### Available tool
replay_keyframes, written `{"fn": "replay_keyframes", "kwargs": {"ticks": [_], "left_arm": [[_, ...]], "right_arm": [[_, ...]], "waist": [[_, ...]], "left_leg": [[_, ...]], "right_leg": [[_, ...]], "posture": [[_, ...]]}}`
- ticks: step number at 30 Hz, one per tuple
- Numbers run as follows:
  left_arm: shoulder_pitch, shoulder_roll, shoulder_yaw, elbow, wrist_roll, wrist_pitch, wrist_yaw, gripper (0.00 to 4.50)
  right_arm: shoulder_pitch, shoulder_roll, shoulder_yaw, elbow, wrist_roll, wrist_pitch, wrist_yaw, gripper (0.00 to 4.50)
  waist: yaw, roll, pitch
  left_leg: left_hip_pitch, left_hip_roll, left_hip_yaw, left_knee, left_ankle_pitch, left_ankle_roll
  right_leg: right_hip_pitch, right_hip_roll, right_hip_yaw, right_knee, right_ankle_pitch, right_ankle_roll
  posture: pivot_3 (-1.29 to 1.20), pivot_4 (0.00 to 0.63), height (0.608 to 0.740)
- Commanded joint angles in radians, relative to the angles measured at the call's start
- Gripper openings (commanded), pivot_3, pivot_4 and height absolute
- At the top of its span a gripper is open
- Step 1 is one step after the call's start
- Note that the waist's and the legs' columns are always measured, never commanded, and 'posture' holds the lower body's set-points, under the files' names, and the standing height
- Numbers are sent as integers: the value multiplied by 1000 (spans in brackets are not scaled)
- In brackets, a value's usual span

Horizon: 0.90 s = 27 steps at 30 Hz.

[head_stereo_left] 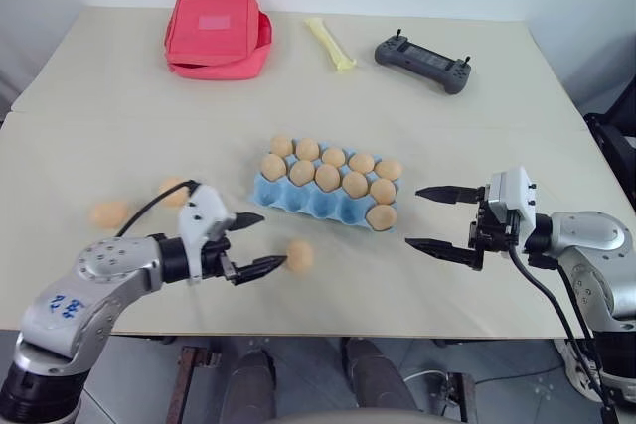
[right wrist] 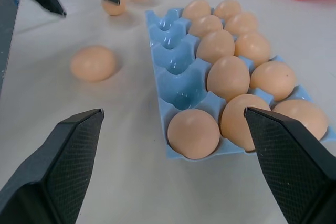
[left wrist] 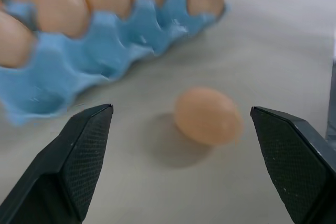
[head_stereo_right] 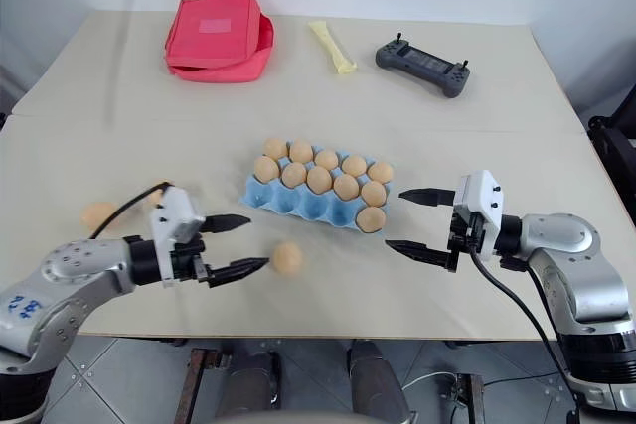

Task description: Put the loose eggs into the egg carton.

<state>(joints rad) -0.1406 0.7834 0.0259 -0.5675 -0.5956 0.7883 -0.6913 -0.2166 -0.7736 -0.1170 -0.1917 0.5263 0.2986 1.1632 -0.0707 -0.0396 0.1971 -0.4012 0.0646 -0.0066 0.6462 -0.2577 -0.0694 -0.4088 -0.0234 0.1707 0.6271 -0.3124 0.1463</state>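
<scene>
Left pincer point(head_stereo_left: 256, 242) gapes empty beside one loose egg point(head_stereo_left: 299, 255) just short of the egg carton point(head_stereo_left: 298, 201); right pincer point(head_stereo_left: 437, 220) likewise apart. Eleven cups filled, four vacant; four eggs remain on the surface

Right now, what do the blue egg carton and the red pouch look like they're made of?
The egg carton looks like moulded plastic: smooth, softly rounded cups with a slight gloss. The red pouch looks like fabric: soft, slumped shape with a matte surface and folded edges.

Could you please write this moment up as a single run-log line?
left end effector: open, at loose egg | right end effector: open, empty | egg carton: front row mostly empty | three more eggs loose on table
</scene>
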Motion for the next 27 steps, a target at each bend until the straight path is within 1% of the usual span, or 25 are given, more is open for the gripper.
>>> {"fn": "replay_keyframes", "kwargs": {"ticks": [1,3,8,14,20,24,27], "left_arm": [[-53,-27,-85,16,47,-20,-5,4474],[-75,-48,-110,39,73,-47,-2,4474],[-149,-61,-209,120,160,-76,-35,4474],[-176,-89,-311,168,238,-103,-58,4474],[-209,-150,-363,207,290,-104,-58,4474],[-216,-169,-368,208,298,-92,-62,3592],[-213,-174,-355,204,296,-86,-59,2608]], "right_arm": [[11,-5,-21,-53,12,13,-24,4500],[19,-3,-25,-69,16,22,-39,4500],[48,-1,-35,-98,20,30,-65,4500],[63,-1,-41,-112,25,33,-82,4500],[76,-1,-44,-121,29,30,-93,4500],[95,-4,-53,-122,29,19,-92,4500],[110,-5,-60,-123,28,10,-91,4500]], "waist": [[0,0,0],[1,0,0],[1,0,0],[0,0,0],[12,0,0],[14,0,0],[15,0,0]], "left_leg": [[-1,0,0,0,0,0],[-1,0,0,0,0,0],[-1,0,0,1,0,0],[-1,0,0,0,0,0],[-1,0,0,1,0,0],[-1,0,0,2,0,1],[-1,0,0,1,0,1]], "right_leg": [[0,0,0,0,0,0],[0,0,0,0,0,0],[0,0,0,0,0,0],[0,0,0,0,0,0],[0,0,0,0,0,1],[0,0,0,0,0,0],[0,0,0,0,0,0]], "posture": [[0,150,740],[0,150,740],[0,150,740],[0,150,740],[0,150,740],[0,150,740],[0,150,740]]}}
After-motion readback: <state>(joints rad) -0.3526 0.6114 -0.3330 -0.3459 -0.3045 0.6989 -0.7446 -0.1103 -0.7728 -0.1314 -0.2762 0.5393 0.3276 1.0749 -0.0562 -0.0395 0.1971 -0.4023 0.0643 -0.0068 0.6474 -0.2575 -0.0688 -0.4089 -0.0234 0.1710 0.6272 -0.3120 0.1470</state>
